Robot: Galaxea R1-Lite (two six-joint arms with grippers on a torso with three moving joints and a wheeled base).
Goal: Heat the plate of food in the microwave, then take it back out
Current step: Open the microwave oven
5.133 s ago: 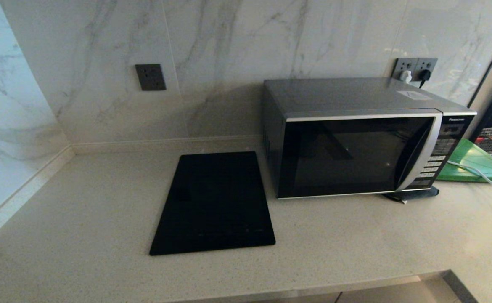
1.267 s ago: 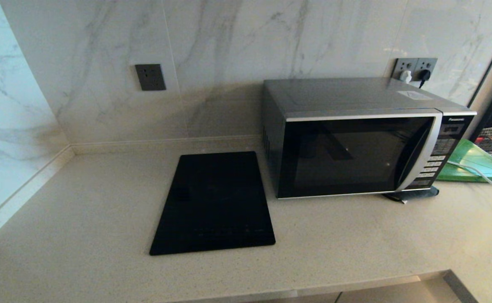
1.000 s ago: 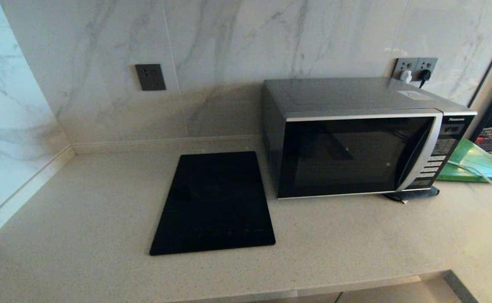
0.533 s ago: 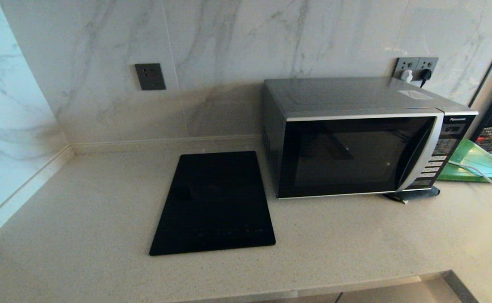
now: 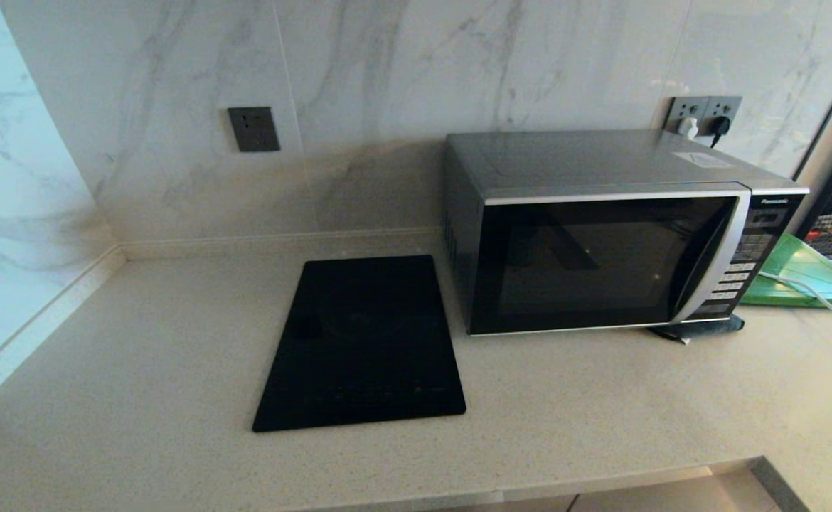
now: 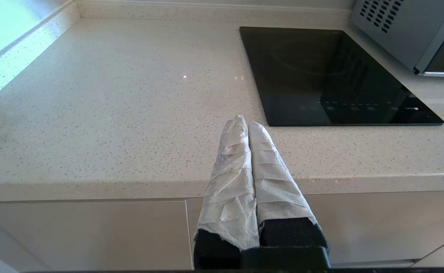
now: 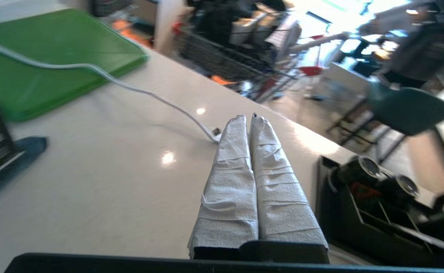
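step: opening approach, microwave [image 5: 601,242] door closed, plate of food not in view | right tool [image 7: 249,118] pressed narrow, empty, over desk [image 7: 93,170] with green board [image 7: 36,64] ahead | left tool [image 6: 244,123] narrow, parked at desk edge | next: likely reach door handle [image 5: 707,259]
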